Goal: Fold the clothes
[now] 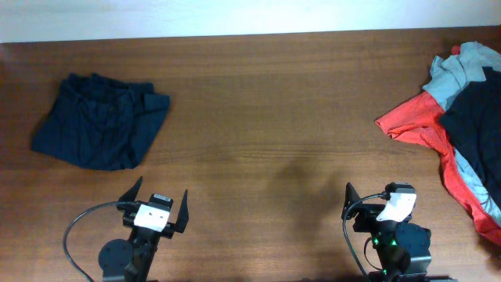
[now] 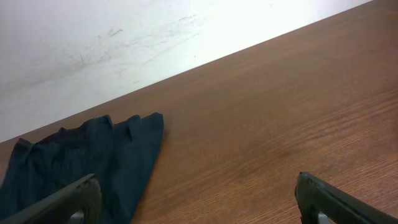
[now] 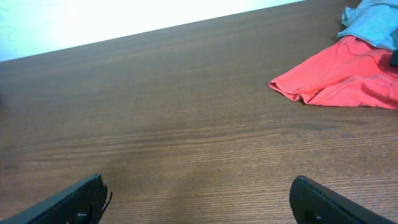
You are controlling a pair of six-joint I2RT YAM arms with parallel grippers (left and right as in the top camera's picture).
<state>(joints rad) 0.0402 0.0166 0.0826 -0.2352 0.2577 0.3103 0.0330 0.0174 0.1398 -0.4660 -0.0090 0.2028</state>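
A brown worktop (image 1: 274, 117) stretches below a white wall. A rumpled clothes heap (image 1: 462, 117), red, grey and dark, lies at its right edge. A navy garment (image 1: 98, 121) lies far left. The left pincer (image 1: 162, 189) and right pincer (image 3: 196, 183) gape wide, empty.

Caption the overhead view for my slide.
Open left gripper and right gripper idle; navy garment at left, clothes pile at right.

You get even, fairly bright light across the counter (image 1: 258, 117), with only a faint soft shadow right of its middle in the overhead view. In the right wrist view the wall (image 2: 93, 37) behind blows out to glaring white.
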